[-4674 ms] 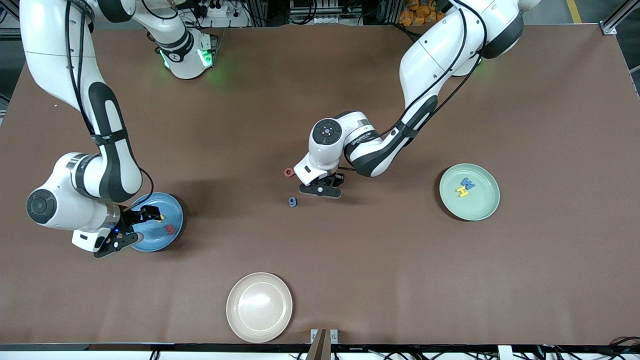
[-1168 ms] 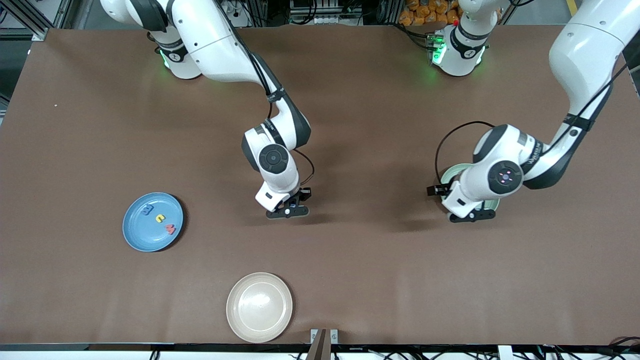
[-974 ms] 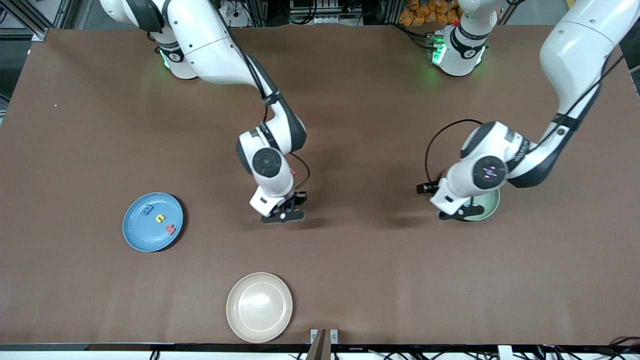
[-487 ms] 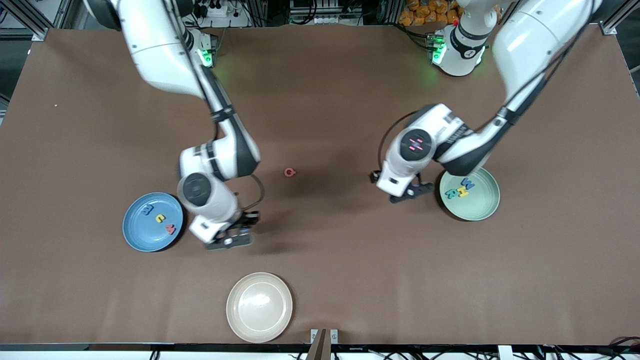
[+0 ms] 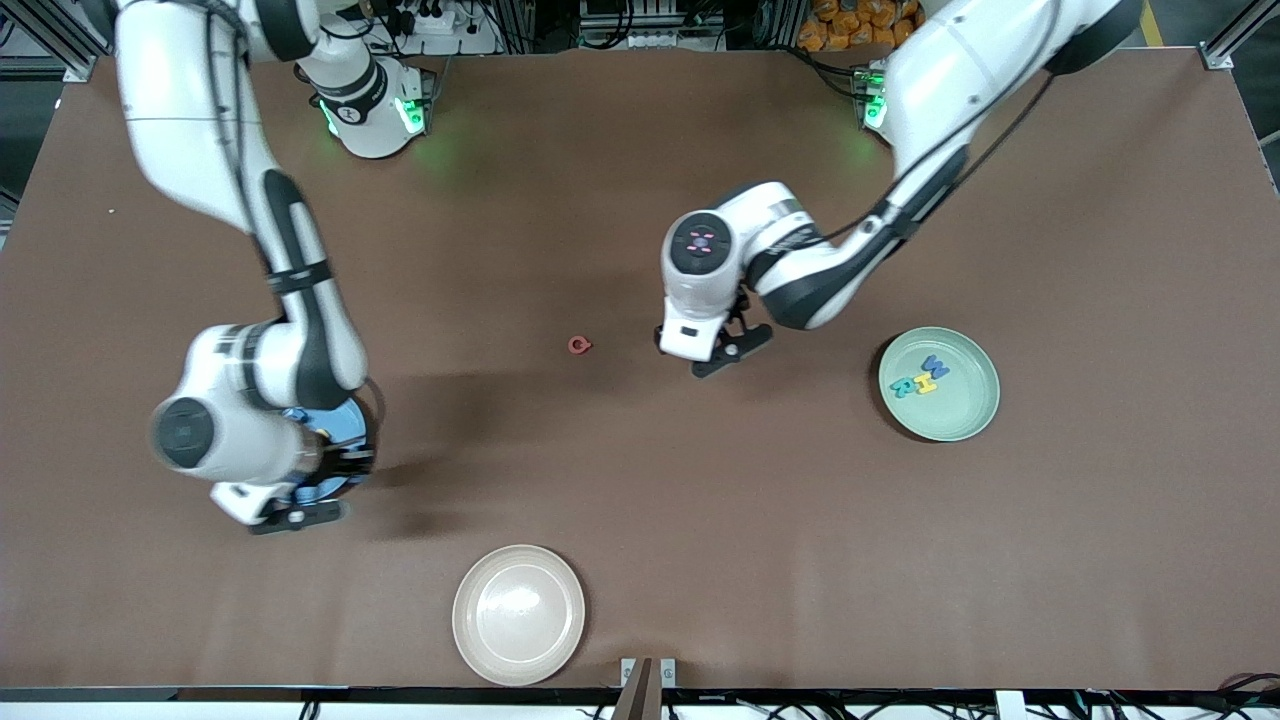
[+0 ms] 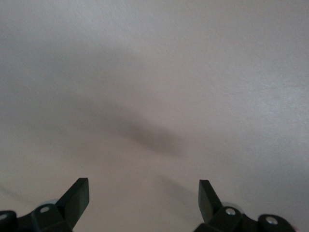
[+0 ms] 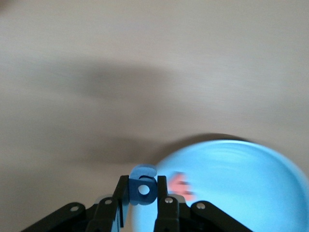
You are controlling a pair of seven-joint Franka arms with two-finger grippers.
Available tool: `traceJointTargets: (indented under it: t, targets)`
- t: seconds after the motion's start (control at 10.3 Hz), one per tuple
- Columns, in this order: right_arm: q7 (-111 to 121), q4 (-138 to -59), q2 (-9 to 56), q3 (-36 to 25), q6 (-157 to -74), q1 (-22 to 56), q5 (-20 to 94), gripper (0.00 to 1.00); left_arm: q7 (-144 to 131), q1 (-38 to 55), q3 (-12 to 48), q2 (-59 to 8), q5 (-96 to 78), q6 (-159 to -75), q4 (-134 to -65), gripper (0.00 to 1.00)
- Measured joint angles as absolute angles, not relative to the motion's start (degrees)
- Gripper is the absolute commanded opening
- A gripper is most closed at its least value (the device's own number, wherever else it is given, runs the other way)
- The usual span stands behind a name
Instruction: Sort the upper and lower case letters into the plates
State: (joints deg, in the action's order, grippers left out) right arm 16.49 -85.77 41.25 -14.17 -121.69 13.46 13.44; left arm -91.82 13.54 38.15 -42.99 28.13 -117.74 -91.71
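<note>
Brown table (image 5: 640,550): mint plate (image 5: 965,415) holds three letters (image 5: 920,378); right gripper (image 7: 143,195) pinches blue letter (image 7: 143,188), left gripper (image 6: 143,198) spread

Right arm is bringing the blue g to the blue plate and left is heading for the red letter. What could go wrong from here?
1. The right gripper pinches the blue letter over the blue plate rim; released here, it might land on the table.
2. The red letter is tiny and flat, so the open left gripper may close without catching it.
</note>
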Motion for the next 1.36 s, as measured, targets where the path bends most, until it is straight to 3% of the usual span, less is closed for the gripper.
traceJointTargets:
  t: [0.1, 0.19, 0.29, 0.68, 0.88, 1.07, 1.36]
  targets:
    - [19.6, -86.1, 41.3, -14.1, -121.5, 10.6, 13.4, 0.37, -95.5, 17.8, 35.5, -44.8, 28.1, -118.0, -88.9, 1.00]
    - [21.1, -86.6, 41.3, -14.1, -121.4, 8.9, 13.4, 0.96, -99.0, 20.8, 34.1, -46.7, 28.1, -118.6, -86.3, 1.00]
    - [21.3, -87.0, 41.3, -14.0, -121.3, 8.4, 13.4, 1.00, -102.0, 22.8, 33.3, -48.3, 28.1, -120.0, -84.0, 1.00]
    - [21.3, -88.1, 40.2, -13.7, -122.1, 9.0, 12.8, 1.00, -109.2, 30.7, 28.2, -52.7, 27.4, -126.8, -77.2, 1.00]
    - [21.3, -95.0, 35.9, -13.8, -128.9, 10.2, 8.5, 1.00, -110.7, 33.7, 26.9, -55.4, 26.4, -129.5, -73.9, 1.00]
    - [21.3, -106.7, 29.4, -13.8, -136.8, 10.7, 6.9, 1.00, -110.9, 35.7, 25.9, -57.7, 26.4, -130.9, -71.8, 1.00]
    - [23.7, -116.7, 19.4, -14.1, -137.7, 10.5, 6.6, 1.00, -110.9, 36.3, 25.5, -59.7, 26.3, -131.3, -69.9, 1.00]
